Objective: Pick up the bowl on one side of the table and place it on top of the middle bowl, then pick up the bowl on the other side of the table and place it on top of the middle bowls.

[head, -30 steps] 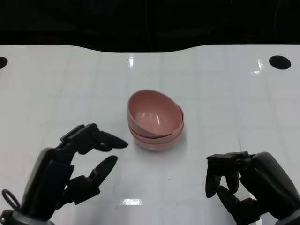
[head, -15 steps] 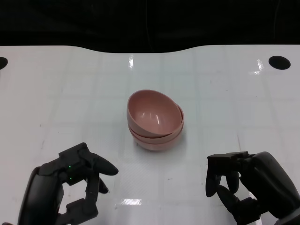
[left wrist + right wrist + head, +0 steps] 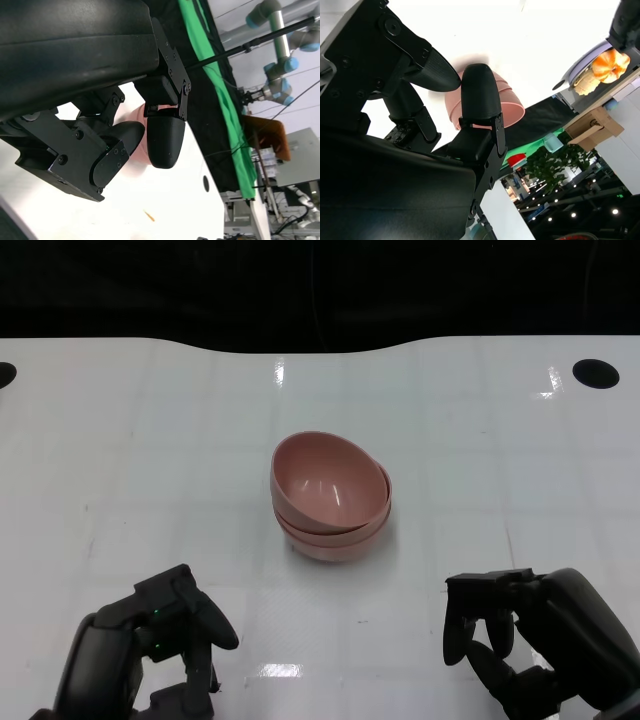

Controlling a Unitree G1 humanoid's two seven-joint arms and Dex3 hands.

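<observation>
Pink bowls (image 3: 330, 502) stand nested in a stack at the middle of the white table (image 3: 480, 440). The top bowl (image 3: 328, 478) sits tilted, its opening facing me. My left hand (image 3: 150, 650) is low at the near left edge, fingers curled in, holding nothing, well short of the stack. My right hand (image 3: 530, 640) is at the near right, fingers also curled in and empty. The right wrist view shows the bowls (image 3: 512, 102) beyond my right hand's fingers (image 3: 477, 92). In the left wrist view a pink patch of the bowls (image 3: 131, 172) shows behind the left hand's fingers (image 3: 165, 140).
A dark round hole (image 3: 596, 372) sits in the table at the far right, another (image 3: 4, 373) at the far left edge. The table's far edge meets a black backdrop. Glare spots lie on the glossy top.
My left hand has drawn back toward me from beside the stack and its fingers have curled in. The right hand and the bowls have stayed put.
</observation>
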